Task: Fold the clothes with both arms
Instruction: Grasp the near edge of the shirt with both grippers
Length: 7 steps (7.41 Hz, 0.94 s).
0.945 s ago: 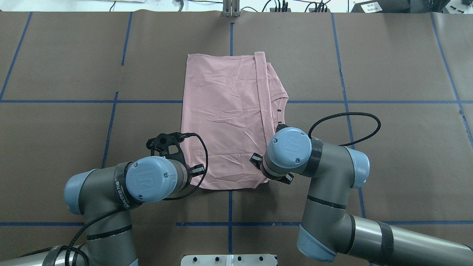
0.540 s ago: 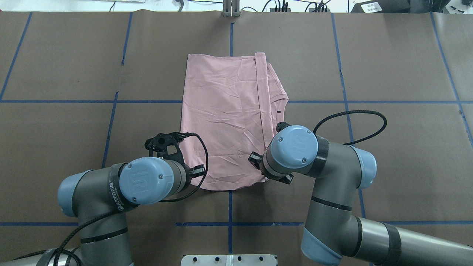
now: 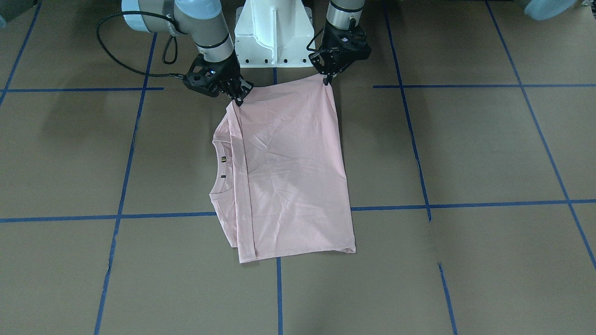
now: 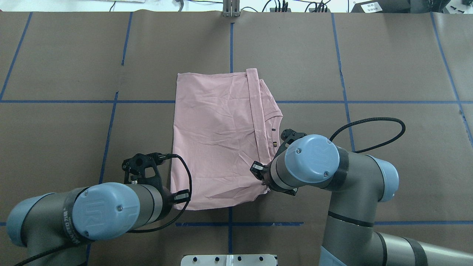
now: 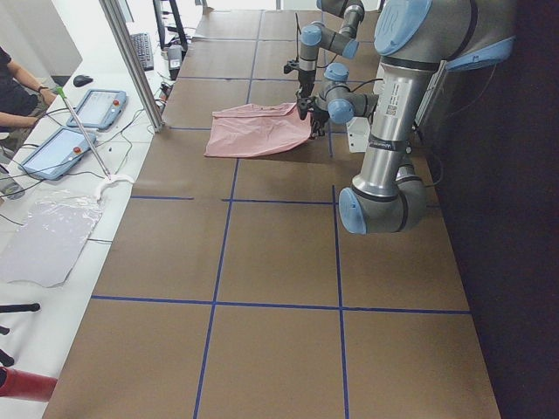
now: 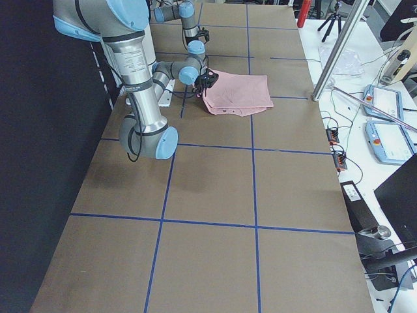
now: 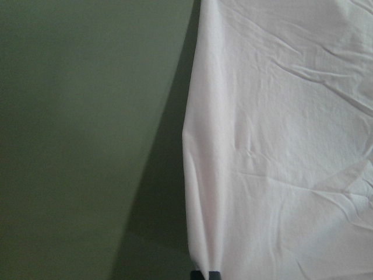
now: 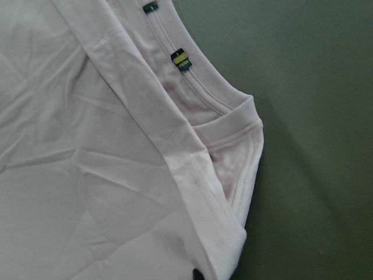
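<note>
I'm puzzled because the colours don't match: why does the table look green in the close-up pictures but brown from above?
Left wrist view: the table looks greenish, the T-shirt nearly white, with a dark shadow beside it. Right wrist view: same green tint. Overhead view: brown table, pink shirt; so it is probably the wrist cameras' tint.

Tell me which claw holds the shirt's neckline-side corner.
The right claw; the neckline of the T-shirt lies on its side. The left claw holds the plain folded edge.

"UR" on left arm's joint cap (image 4: 313, 159)
</note>
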{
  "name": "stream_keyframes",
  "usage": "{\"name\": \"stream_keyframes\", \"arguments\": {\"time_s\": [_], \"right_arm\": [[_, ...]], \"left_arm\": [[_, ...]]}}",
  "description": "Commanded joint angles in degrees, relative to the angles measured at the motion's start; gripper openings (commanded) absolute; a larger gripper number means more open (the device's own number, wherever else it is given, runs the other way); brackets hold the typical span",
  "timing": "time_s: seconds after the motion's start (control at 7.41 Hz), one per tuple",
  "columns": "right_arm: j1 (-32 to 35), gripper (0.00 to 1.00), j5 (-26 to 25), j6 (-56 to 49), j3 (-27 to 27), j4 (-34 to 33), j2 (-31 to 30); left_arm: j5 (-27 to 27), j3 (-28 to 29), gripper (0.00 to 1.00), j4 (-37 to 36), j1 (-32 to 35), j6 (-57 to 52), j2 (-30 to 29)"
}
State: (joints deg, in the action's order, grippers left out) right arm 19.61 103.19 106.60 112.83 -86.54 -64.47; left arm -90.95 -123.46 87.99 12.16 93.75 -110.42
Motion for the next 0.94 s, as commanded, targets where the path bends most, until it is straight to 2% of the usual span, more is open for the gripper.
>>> {"name": "stream_keyframes", "arguments": {"time_s": [0.0,0.4,0.81], "right_arm": [[-2.6,0.0,0.1,0.1,3.6,-0.1,-0.7],[-3.1,0.0,-0.8,-0.6,2.7,0.1,-0.6],[-0.4,0.0,-3.3,-3.4,-0.2,0.8,0.1]], "left_arm": [[-2.9,-1.9,0.0,-1.9,-2.0,0.1,0.3],[-2.9,-1.2,0.0,-1.9,-2.1,0.1,-0.9],[-2.4,2.2,0.0,-1.2,2.3,-0.3,-1.1]]}}
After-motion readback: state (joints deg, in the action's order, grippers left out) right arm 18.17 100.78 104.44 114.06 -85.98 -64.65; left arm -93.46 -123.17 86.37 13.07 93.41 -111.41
